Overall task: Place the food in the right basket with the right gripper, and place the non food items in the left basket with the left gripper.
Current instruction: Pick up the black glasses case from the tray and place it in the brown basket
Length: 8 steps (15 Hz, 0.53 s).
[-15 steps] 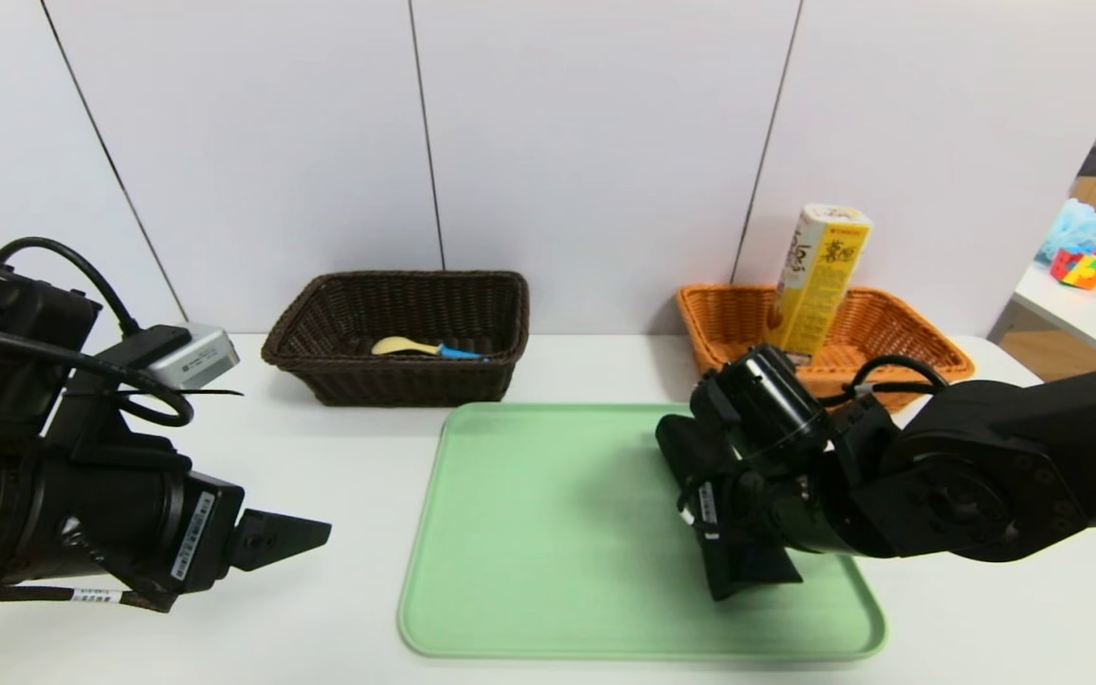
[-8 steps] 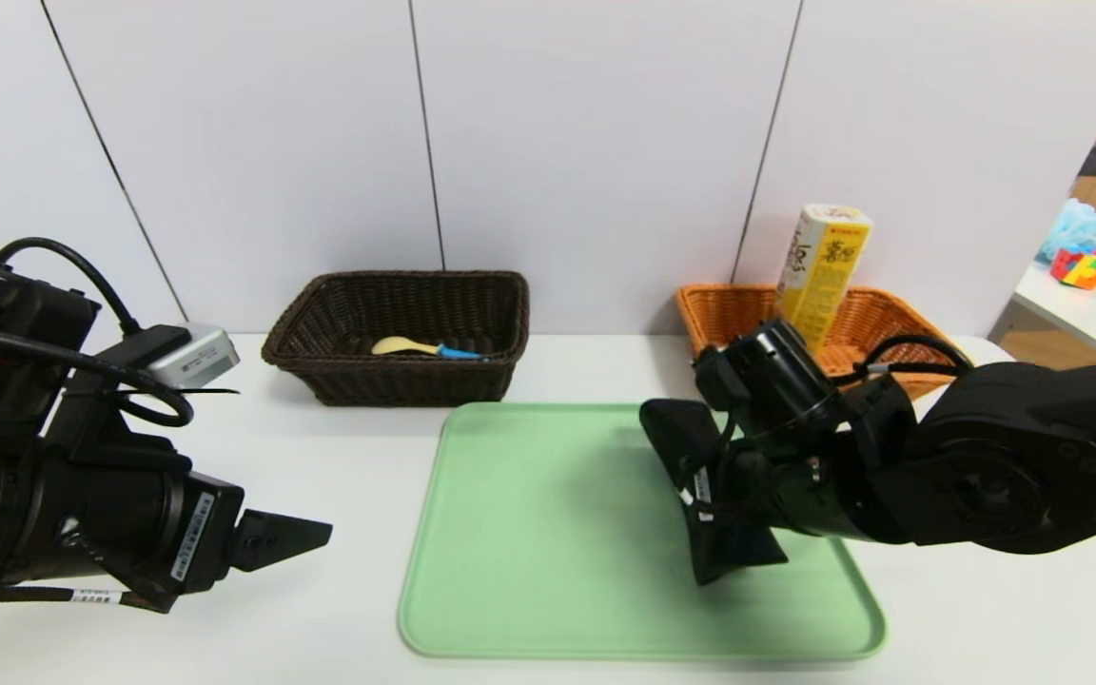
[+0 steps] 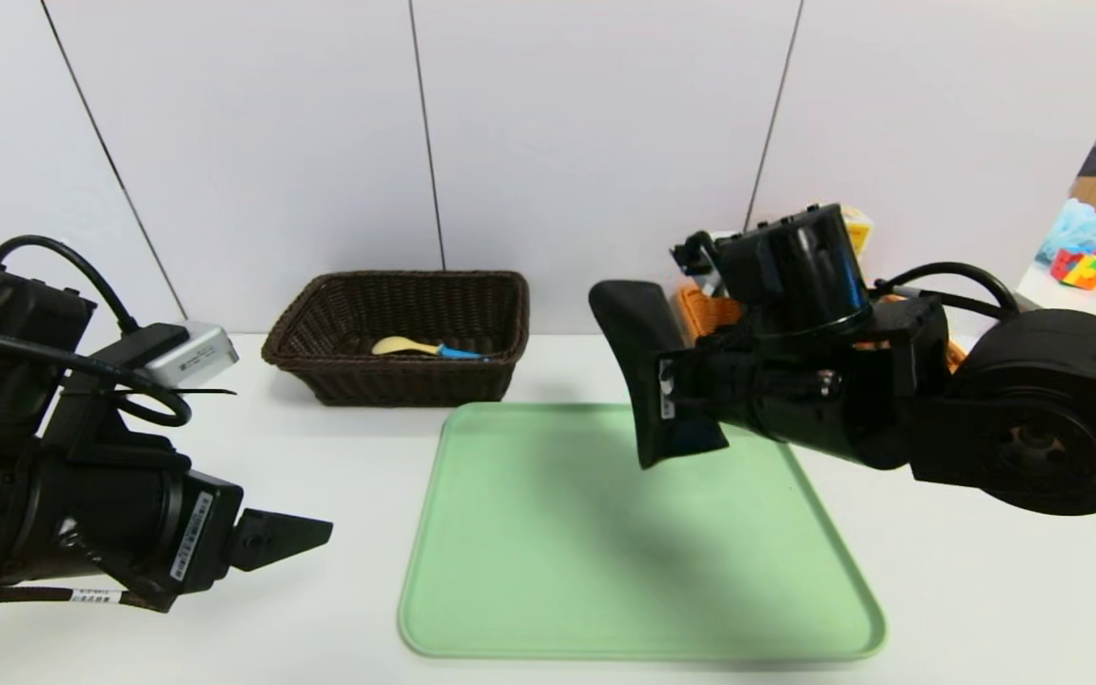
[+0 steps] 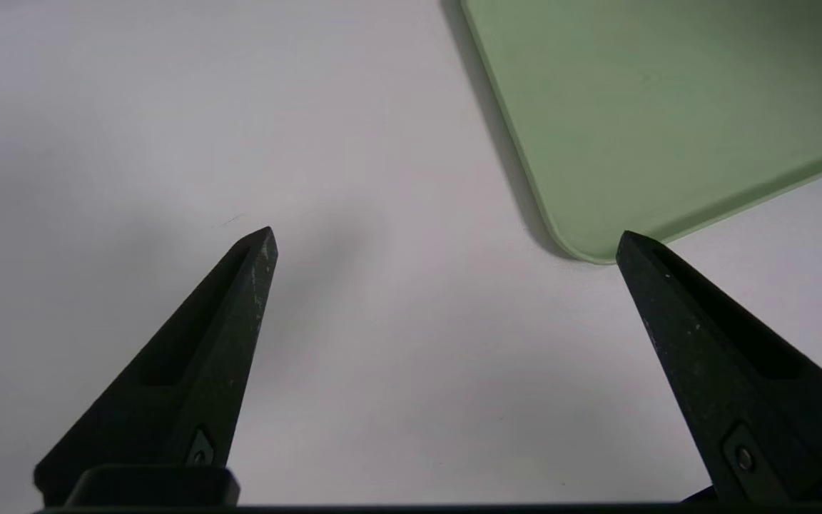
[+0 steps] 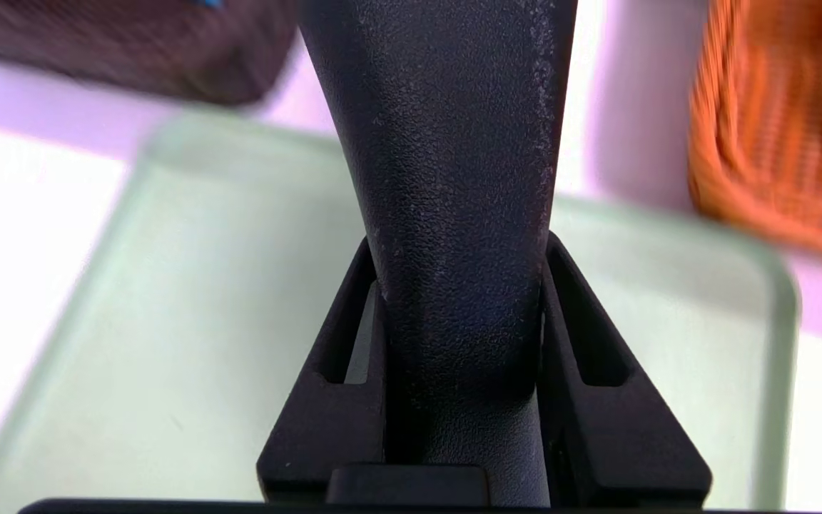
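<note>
We count two baskets, a brown one (image 3: 396,333) holding one spoon (image 3: 424,348) and an orange one (image 3: 714,309) holding one yellow box (image 3: 854,228). Our right gripper (image 3: 667,447) hangs above the single green tray (image 3: 510,571), clamped on a black object (image 3: 638,352). Our left gripper (image 4: 447,246) rests low at the left, fingers spread wide, holding nothing.

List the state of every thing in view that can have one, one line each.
Left gripper: jaws open, above the white table.
Right gripper: jaws shut on black textured object, held above the tray.
Green plastic tray: flat on the table.
Dark brown wicker basket: holds yellow spoon with blue handle.
Orange wicker basket: holds yellow carton, mostly hidden.
</note>
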Each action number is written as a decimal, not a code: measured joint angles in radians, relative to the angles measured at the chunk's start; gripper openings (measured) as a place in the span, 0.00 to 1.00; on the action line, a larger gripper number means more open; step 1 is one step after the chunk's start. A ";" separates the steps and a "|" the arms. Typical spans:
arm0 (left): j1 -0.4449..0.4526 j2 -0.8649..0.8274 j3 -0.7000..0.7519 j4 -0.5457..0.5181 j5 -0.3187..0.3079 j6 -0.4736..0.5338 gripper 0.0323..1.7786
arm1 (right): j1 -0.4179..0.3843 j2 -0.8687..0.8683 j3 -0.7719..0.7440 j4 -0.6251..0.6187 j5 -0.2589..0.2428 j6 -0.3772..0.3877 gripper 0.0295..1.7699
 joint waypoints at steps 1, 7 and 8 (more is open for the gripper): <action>0.000 -0.004 0.008 -0.016 -0.001 0.003 0.95 | 0.010 0.003 -0.011 -0.046 0.003 -0.021 0.31; 0.000 -0.056 0.086 -0.115 -0.018 0.055 0.95 | 0.085 0.060 -0.087 -0.279 0.003 -0.102 0.31; -0.001 -0.064 0.098 -0.124 -0.018 0.057 0.95 | 0.095 0.077 -0.101 -0.324 0.004 -0.111 0.31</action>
